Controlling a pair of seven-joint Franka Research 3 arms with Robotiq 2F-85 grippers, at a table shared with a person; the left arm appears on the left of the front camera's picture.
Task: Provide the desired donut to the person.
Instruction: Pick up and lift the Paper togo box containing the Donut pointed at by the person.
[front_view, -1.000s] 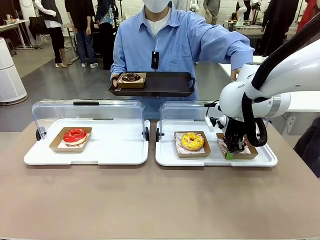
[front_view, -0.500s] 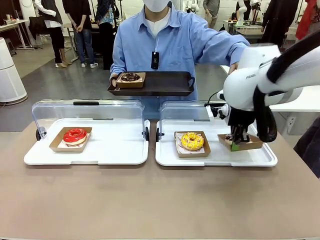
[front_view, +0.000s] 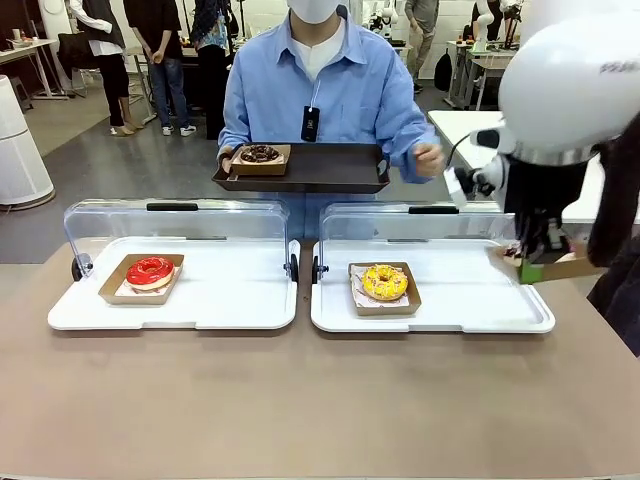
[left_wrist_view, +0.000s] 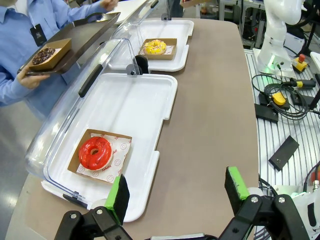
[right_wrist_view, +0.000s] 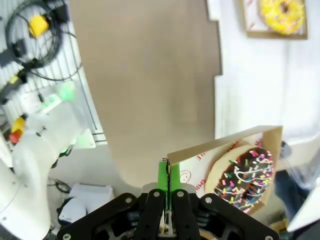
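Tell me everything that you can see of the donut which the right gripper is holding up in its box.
The chocolate donut is a round ring with dark glaze and many small coloured sprinkles. It lies in a shallow brown cardboard tray lined with white printed paper. The right gripper is shut on one wall of that tray and holds it in the air. In the front view it hangs beside the right end of the white tray that holds the yellow donut.
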